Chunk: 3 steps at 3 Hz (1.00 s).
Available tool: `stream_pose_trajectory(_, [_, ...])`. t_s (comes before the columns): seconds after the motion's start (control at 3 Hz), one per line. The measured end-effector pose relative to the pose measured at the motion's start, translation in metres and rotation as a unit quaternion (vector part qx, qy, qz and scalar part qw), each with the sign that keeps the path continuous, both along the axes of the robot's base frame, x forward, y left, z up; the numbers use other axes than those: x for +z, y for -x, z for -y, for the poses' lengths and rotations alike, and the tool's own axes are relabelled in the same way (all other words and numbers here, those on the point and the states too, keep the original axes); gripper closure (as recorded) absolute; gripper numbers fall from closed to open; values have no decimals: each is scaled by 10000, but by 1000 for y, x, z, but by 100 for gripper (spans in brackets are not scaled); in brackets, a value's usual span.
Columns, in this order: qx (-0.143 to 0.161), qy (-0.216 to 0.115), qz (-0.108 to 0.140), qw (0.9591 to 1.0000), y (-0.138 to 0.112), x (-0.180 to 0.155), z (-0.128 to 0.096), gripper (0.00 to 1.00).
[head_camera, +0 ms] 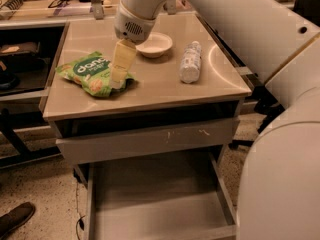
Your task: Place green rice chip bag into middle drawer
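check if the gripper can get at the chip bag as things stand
Probably yes: the gripper is still above the end of the bag nearest the bowl, with nothing between them. The bowl and the bottle lie apart from it.
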<state>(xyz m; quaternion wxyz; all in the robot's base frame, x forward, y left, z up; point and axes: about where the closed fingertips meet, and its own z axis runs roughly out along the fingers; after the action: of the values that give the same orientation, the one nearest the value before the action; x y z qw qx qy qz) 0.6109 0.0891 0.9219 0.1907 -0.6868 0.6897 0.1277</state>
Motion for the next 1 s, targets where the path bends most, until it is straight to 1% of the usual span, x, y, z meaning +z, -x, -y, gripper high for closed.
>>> stream_pose_trajectory(0.33, [7,-3,1,10000,0,0,-1,0])
stream_pose_trajectory(0.67, [28,-102,-148,9998,-13,-24,-15,0])
stream_pose_trajectory(1.0, [13,-98,-357,9993,-41,-52,-26,0])
